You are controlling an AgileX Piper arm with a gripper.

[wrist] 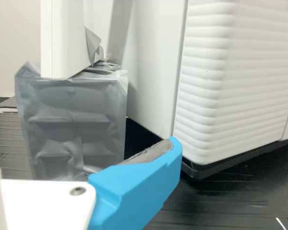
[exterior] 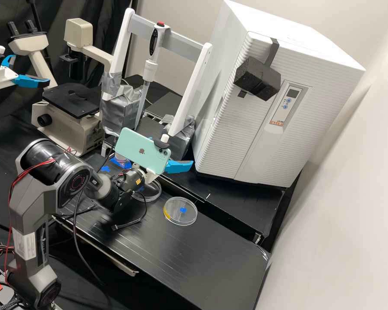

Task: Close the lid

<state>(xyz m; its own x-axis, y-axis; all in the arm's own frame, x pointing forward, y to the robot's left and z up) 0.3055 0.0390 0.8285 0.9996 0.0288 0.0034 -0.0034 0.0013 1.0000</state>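
The dark grey arm point(exterior: 30, 211) rises from the near left to a thick, rounded elbow joint point(exterior: 75, 181), with thin red wires point(exterior: 46, 162) looping along its left side. From there it bends over and reaches down toward the right and far side, ending in the wrist point(exterior: 131, 179). Beyond that, the white claw point(exterior: 177, 166) stands open, one blue finger point(wrist: 134, 191) pointing right, its grey pad point(wrist: 153, 152) bare.

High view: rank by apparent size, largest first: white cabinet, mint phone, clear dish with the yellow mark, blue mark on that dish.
1. White cabinet, by far
2. Mint phone
3. Clear dish
4. Blue mark, a small patch within the dish's outline
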